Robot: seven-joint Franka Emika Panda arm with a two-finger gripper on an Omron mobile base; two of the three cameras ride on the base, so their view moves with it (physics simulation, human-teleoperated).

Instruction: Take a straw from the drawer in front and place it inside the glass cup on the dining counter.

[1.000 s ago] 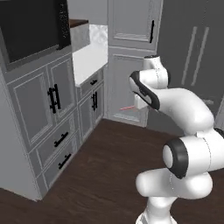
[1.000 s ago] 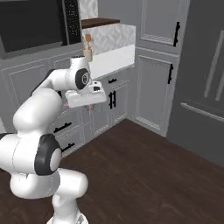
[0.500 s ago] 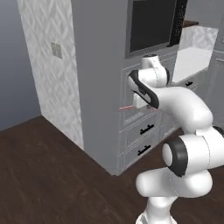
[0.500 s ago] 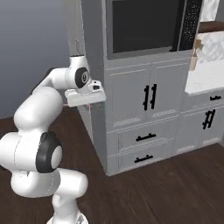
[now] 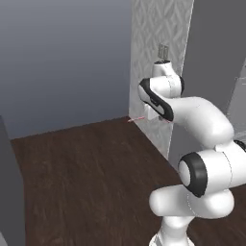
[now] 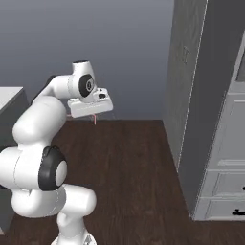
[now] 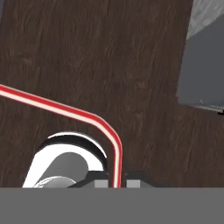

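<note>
While the claw (image 7: pixel 116 183) pinches only the very end of the bent red-and-white straw (image 7: pixel 61 108), the long free length, reaching toward 9 o'clock in the hand view, could likely swing and slip out. The arm stands folded, hand level above the dark wood floor (image 5: pixel 86 163).
</note>
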